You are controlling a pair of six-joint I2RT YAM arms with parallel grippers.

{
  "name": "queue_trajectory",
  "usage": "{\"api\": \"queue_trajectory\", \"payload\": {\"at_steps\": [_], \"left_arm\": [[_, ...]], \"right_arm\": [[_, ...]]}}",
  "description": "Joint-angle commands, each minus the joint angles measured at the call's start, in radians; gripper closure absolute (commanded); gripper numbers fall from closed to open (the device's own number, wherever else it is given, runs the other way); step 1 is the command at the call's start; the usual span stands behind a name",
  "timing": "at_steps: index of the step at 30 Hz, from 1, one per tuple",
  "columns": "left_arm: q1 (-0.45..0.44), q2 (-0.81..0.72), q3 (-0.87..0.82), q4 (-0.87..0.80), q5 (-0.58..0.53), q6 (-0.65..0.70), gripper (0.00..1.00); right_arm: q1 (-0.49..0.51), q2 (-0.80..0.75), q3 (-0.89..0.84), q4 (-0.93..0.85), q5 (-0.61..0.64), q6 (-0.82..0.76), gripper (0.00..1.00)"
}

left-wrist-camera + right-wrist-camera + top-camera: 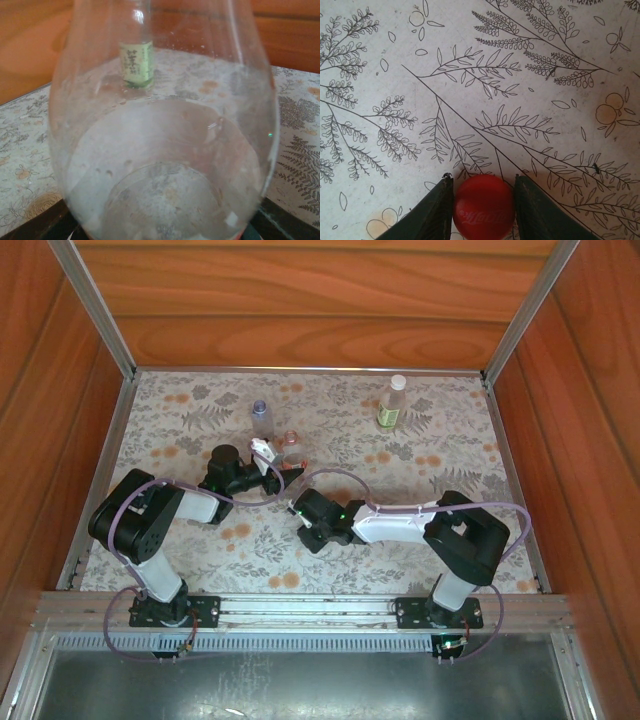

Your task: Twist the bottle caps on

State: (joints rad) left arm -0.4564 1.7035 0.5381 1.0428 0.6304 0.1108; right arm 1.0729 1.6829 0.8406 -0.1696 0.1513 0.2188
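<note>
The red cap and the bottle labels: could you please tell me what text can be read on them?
On the red cap: a pale cursive logo, too faint to read.
On the yellow-green label: dark upright characters, too blurred to read.
Nothing can be quoted with confidence.

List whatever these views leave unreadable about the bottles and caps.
1. The clear bottle: left wrist view, too close; its top and bottom are cut off by the frame.
2. The red cap: right wrist view, lower rim cut off by the bottom edge; lifted or resting on the table, cannot tell.
3. The green-labelled bottle and the bluish bottle: top view, too small to judge whether caps are tight.
</note>
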Motion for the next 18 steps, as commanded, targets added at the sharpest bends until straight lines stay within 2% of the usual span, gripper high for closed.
{"api": "queue_trajectory", "payload": {"at_steps": [1, 7, 18], "left_arm": [[0.011, 0.028, -0.005, -0.055, 0.022, -0.009, 0.35], [0.011, 0.03, -0.007, -0.055, 0.022, -0.008, 0.35], [0.011, 0.035, -0.004, -0.056, 0.026, -0.012, 0.35]], "right_arm": [[-0.006, -0.001, -0.024, -0.012, 0.015, 0.005, 0.64], [-0.006, -0.008, -0.024, -0.028, 0.004, -0.007, 0.6], [-0.003, -0.014, -0.026, -0.035, -0.01, -0.001, 0.6]]}}
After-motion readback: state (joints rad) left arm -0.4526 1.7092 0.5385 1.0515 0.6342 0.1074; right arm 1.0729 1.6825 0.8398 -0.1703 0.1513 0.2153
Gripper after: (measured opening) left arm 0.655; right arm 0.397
